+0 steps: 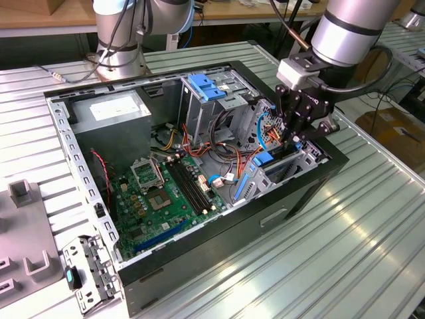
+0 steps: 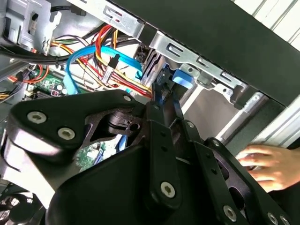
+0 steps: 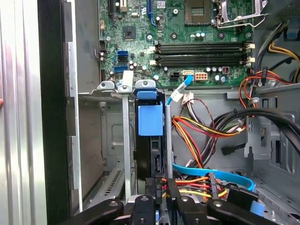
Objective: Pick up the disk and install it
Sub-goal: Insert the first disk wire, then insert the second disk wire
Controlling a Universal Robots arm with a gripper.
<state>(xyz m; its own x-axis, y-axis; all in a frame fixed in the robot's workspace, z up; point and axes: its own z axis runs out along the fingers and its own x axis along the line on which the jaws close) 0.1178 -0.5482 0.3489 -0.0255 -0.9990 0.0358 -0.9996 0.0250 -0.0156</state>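
The gripper [image 1: 297,136] is part open above the disk [image 3: 150,140], which stands edge-on in the drive bay [image 1: 292,166] at the computer case's [image 1: 199,266] front corner; seating it calls for a straight, aligned push.

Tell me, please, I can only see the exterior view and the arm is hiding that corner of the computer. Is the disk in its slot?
Observer: In the first wrist view the disk stands on edge between the walls of the metal bay, in line with the gripper.
Operator: Is anybody close to it?
Observer: Yes. The second wrist view shows a person's hand outside the case, apart from the gripper.
Operator: Are wires in the way?
Observer: In the first wrist view the blue cable lies beside the bay wall, over orange and yellow wires, not across the slot.
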